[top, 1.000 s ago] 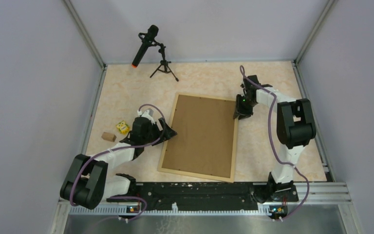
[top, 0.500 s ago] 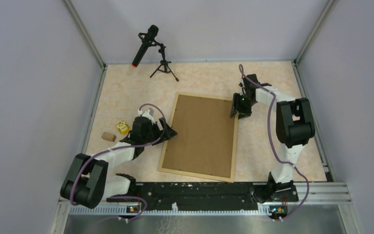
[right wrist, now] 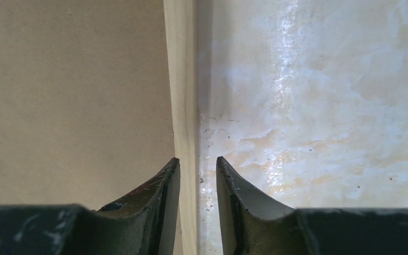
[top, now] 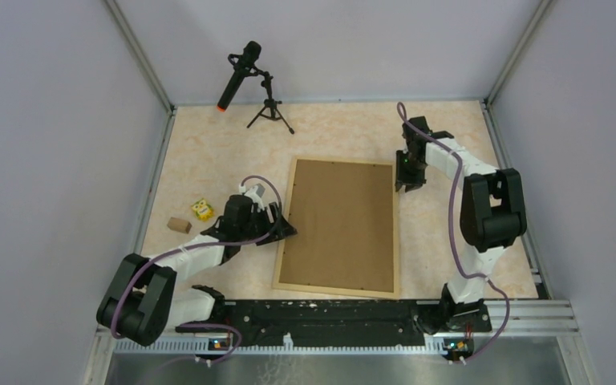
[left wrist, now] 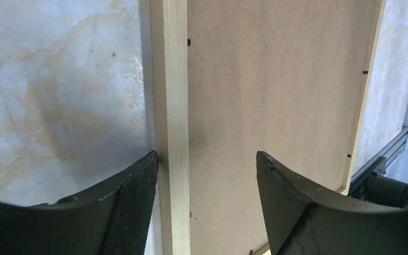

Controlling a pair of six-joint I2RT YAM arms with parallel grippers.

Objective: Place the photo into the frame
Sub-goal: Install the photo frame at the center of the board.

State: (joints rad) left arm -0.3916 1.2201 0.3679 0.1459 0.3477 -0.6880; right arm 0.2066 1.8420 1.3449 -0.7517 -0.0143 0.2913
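The frame (top: 286, 216) of light wood lies flat in the middle of the table, with the brown backing board (top: 341, 224) filling it. The photo is hidden. My left gripper (top: 283, 227) is open and straddles the frame's left rail (left wrist: 170, 106); its left finger (left wrist: 133, 202) is against the rail's outer side. My right gripper (top: 407, 186) sits at the right rail (right wrist: 181, 79) near the far corner. Its jaws are narrowly parted, one on each side of the rail, and a strip of table shows beside the right finger (right wrist: 234, 202).
A microphone on a small tripod (top: 241, 72) stands at the back left. A small yellow object (top: 202, 209) and a small brown block (top: 180, 225) lie left of the left arm. The black base rail (top: 329, 309) runs along the near edge.
The frame has swung from tilted to nearly square with the table, and its near end has shifted right. Both grippers moved with it, the left one to the right.
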